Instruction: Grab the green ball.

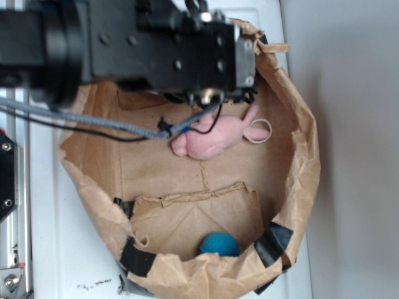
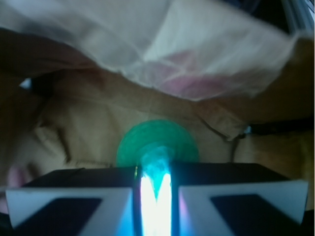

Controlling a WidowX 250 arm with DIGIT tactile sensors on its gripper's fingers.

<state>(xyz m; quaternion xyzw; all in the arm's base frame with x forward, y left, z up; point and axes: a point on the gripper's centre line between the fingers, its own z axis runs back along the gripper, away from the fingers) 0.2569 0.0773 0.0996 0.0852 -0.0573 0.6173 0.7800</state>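
Gripper: seen nearest in the wrist view, its two pale fingers drawn almost together, only a narrow bright slit left between them. The jaws appear closed nearly to touching; whether anything is pinched cannot be told.

Green ball: seen just beyond the fingertips, centred on the slit, resting on brown paper. Contact with the fingers cannot be confirmed. It looks blue in the exterior view.

Bag: a brown paper bag, rim rolled down and patched with black tape, set on a white table. Its crumpled wall is seen behind the ball in the wrist view.

Pink toy: a plush laid on the bag floor, just below the arm's black housing, with a white loop beside it. A blurred pink patch is seen far off in the wrist view.

Blue ball: the same green ball, placed against the bag wall, well apart from the toy.

Cable: grey, run from the arm across the bag's rim.
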